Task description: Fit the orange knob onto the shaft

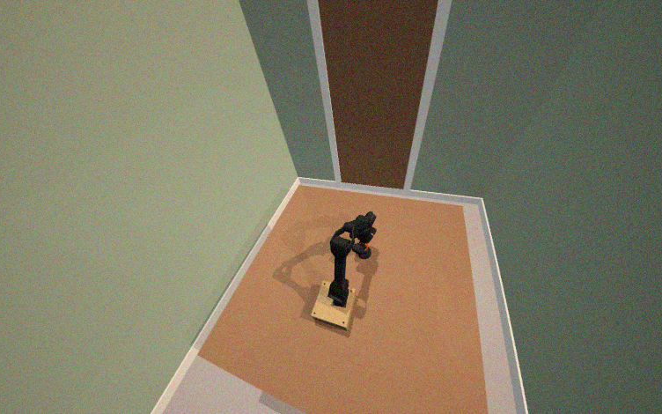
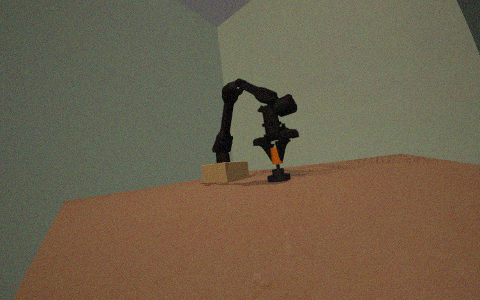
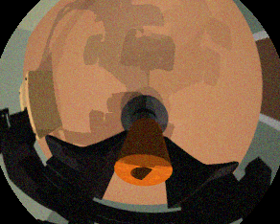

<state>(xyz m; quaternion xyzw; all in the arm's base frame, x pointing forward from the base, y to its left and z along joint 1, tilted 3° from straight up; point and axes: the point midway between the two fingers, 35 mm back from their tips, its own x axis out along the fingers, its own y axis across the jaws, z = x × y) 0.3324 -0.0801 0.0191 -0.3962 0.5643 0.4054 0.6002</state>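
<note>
The orange knob (image 2: 276, 156) (image 3: 144, 144) is upright between the fingers, its top face with the dark hole turned to the wrist camera. In the top view only a sliver of orange shows. My gripper (image 2: 277, 158) (image 3: 146, 137) is shut on the knob. The dark round pedestal (image 2: 278, 177) (image 3: 129, 115) (image 1: 364, 254) stands on the table right below it. In the exterior view a short piece of the dark shaft (image 2: 277, 166) shows between the knob's bottom and the pedestal, so the knob stands above the pedestal. Whether the shaft's tip is inside the hole is hidden.
The arm's wooden base block (image 1: 330, 312) (image 2: 237, 172) (image 3: 44, 102) stands on the orange-brown table top (image 1: 410, 328) (image 2: 256, 238), to the left of the pedestal in the exterior view. Shadows of the arm fall around the pedestal.
</note>
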